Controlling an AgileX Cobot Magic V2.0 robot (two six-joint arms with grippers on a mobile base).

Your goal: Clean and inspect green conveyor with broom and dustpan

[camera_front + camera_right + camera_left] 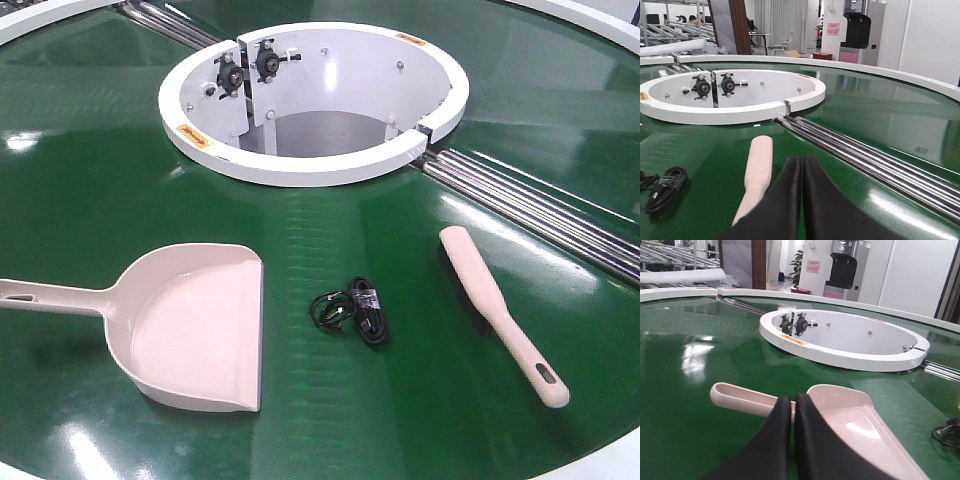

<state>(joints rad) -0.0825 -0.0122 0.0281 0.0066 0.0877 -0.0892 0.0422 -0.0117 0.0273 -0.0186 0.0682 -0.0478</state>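
The green conveyor (90,190) fills the front view, with its white central ring (300,165) at the top. On it, at lower left, lies the pale pink dustpan (195,325), handle pointing left. The pale pink broom (495,305) rests at right, handle toward the near edge. Neither arm shows in the front view. In the left wrist view my left gripper (794,399) is shut and empty, hovering in front of the dustpan (850,412) handle. The right gripper (802,160) is shut too, empty, just right of the broom (757,167).
A coiled black cable (355,310) lies on the belt between dustpan and broom. Silver roller seams (540,210) run from the ring toward the right, with another seam (165,22) at upper left. The white outer rim (610,465) is at the near right.
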